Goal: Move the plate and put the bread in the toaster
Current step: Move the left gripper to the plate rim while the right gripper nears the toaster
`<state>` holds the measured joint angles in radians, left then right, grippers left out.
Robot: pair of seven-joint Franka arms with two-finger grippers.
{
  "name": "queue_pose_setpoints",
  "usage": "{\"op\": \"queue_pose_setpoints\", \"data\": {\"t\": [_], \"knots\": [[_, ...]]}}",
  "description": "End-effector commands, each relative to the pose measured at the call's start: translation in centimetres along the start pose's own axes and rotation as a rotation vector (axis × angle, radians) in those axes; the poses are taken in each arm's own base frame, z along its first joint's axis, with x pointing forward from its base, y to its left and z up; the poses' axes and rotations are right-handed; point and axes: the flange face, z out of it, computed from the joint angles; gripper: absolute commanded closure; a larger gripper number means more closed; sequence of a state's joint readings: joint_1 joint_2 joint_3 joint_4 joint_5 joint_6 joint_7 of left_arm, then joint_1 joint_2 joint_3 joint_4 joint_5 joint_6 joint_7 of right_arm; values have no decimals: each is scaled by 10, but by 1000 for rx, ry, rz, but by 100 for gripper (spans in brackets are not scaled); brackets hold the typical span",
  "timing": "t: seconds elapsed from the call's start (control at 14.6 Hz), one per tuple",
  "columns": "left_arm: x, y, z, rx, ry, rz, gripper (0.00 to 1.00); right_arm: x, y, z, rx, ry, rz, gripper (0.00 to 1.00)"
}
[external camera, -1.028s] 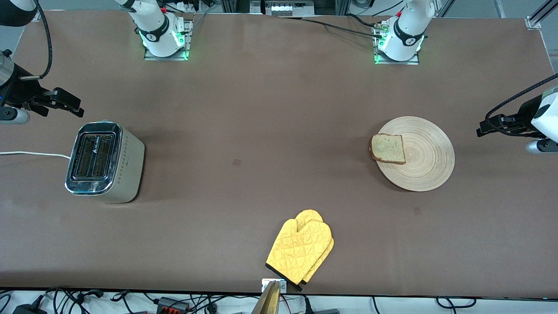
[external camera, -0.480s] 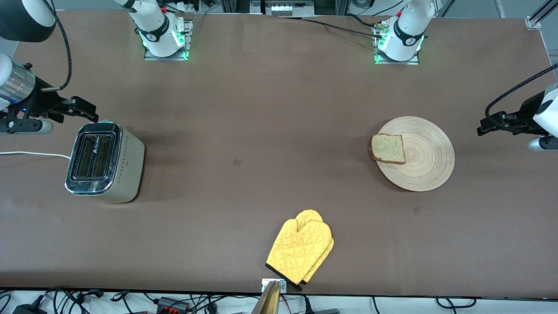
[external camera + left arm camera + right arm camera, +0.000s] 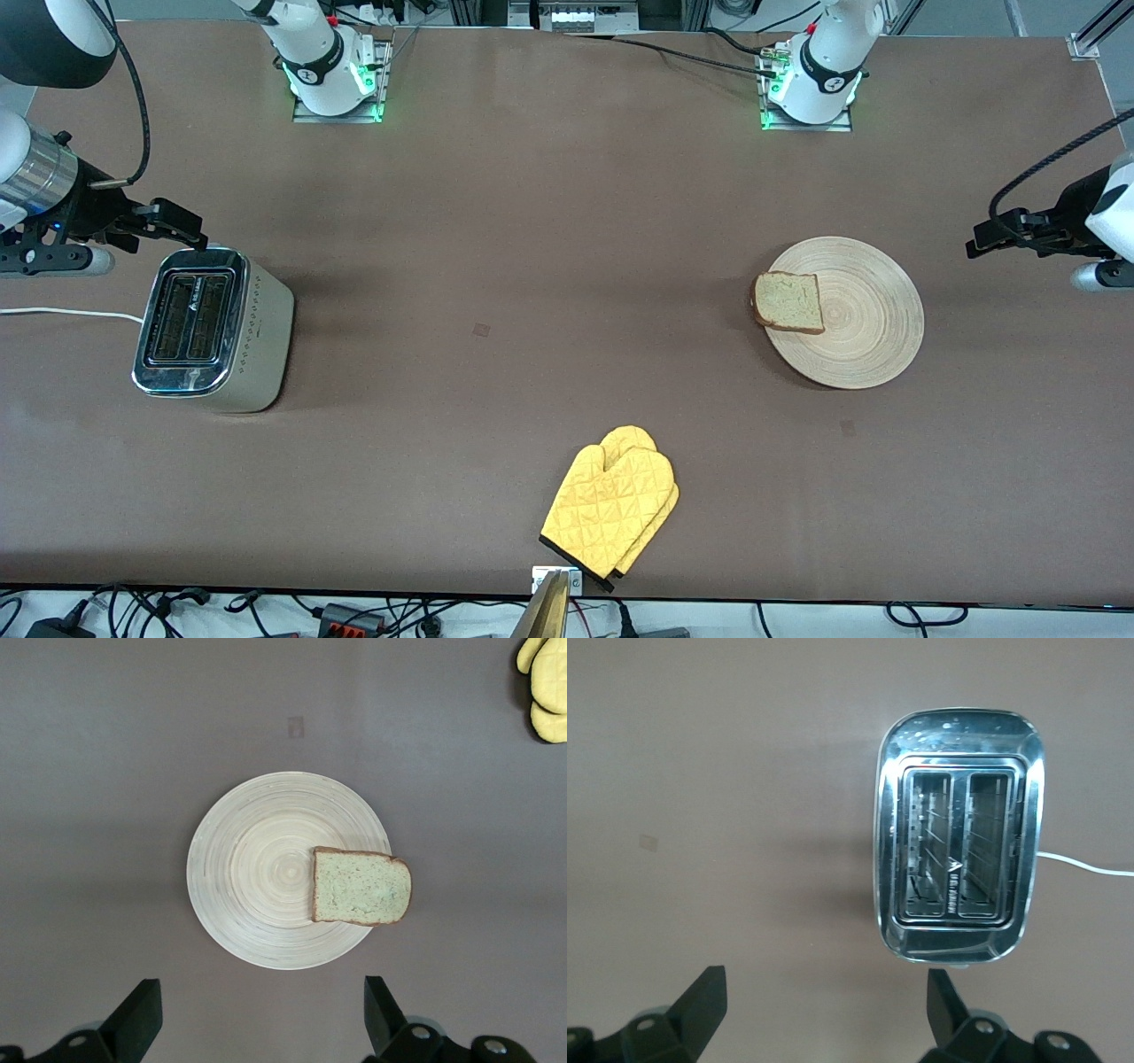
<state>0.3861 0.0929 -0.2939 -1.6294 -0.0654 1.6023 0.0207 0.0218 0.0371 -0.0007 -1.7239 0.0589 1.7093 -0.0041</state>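
The oven mitt (image 3: 545,682) runs off frame in the left wrist view.

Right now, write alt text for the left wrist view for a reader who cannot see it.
A round wooden plate lies on a brown table, with a slice of bread resting at its edge and slightly overhanging it. The left gripper hangs above with jaws open, holding nothing. A yellow oven mitt shows at a corner.
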Motion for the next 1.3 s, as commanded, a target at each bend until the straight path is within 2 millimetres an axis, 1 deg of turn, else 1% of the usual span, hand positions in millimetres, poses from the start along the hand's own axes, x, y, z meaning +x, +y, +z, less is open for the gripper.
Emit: {"op": "queue_pose_setpoints", "data": {"t": [0.0,0.07,0.14,0.21,0.27,0.34,0.41,0.48,0.55,0.62,0.69,0.75,0.82,0.89,0.96,1.03,1.17,1.23], "knots": [[14,-45,21,-105,-37,-39,0,10,-17,3,27,10,-27,0],[16,-49,26,-119,-41,19,0,10,-22,4,25,10,-38,0],[20,-60,38,-133,-55,53,0,10,-27,4,22,7,-48,0],[25,-80,48,-176,-63,39,0,9,-29,5,23,4,-51,0],[30,-110,63,-261,-67,-11,0,9,-29,8,23,-5,-50,0],[33,-140,85,-342,-87,-64,0,11,-29,11,24,-11,-50,0],[36,-158,106,-387,-106,-49,0,12,-26,12,24,-9,-43,0],[42,-166,128,-415,-105,31,0,13,-24,15,26,-14,-38,0],[48,-171,158,-449,-130,84,0,13,-24,15,26,-14,-37,0],[52,-182,186,-479,-142,98,0,14,-25,15,24,-12,-37,0],[55,-194,204,-490,-130,95,0,13,-28,14,24,-11,-34,0],[59,-202,224,-500,-116,115,0,13,-29,14,22,-11,-32,0],[62,-205,240,-511,-108,149,0,13,-29,14,22,-10,-34,0],[64,-208,261,-525,-107,174,0,13,-29,14,13,-10,-37,0],[63,-215,279,-540,-105,190,0,13,-30,15,11,-14,-40,0],[61,-220,288,-551,-101,200,0,13,-30,15,10,-13,-40,0],[58,-224,309,-579,-122,194,0,14,-29,16,8,-11,-39,0],[53,-225,318,-598,-129,181,0,14,-30,17,8,-14,-40,0]]}}
